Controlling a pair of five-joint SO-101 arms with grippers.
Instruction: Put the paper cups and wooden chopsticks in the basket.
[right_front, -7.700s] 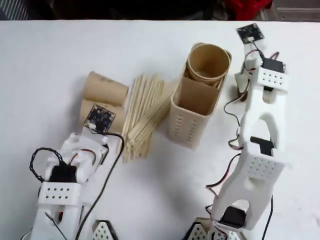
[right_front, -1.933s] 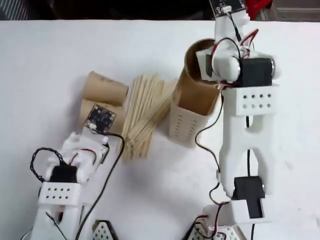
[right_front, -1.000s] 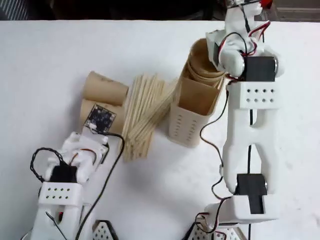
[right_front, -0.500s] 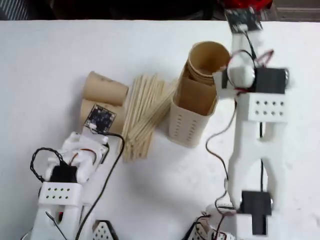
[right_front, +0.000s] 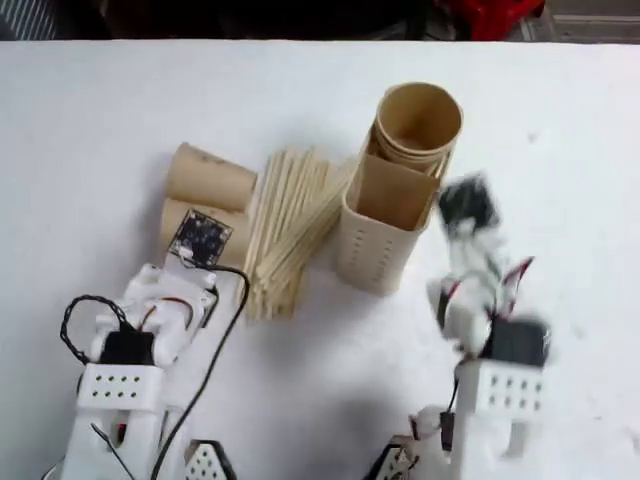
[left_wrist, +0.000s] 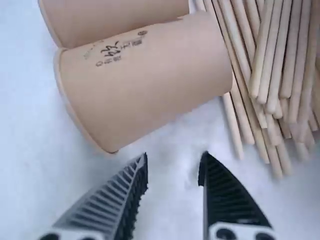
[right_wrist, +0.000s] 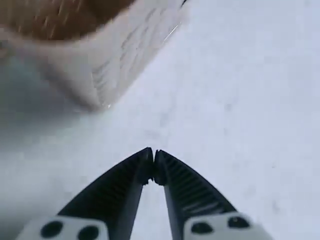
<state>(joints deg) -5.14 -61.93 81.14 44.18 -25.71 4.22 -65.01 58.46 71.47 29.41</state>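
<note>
A cream perforated basket (right_front: 378, 240) stands mid-table with a stack of paper cups (right_front: 417, 118) upright inside it. Two more paper cups (right_front: 207, 176) lie on their sides to its left, beside a pile of wooden chopsticks (right_front: 287, 224). In the left wrist view my left gripper (left_wrist: 173, 160) is open just short of the nearer lying cup (left_wrist: 145, 75), with the chopsticks (left_wrist: 270, 75) beside it. My right gripper (right_wrist: 153, 154) is shut and holds nothing, low over bare table near the basket (right_wrist: 107, 55). In the high view the right arm (right_front: 482, 310) is to the basket's right.
The white table (right_front: 100, 100) has open room at the far left, the far right and the near middle. The left arm (right_front: 130, 350) stands at the near left corner, and its wrist camera board (right_front: 199, 236) covers part of the nearer lying cup.
The right arm has pulled back from over the basket toward the near edge, to the basket's right. The cup stack stays in the basket. The left arm has not moved.
</note>
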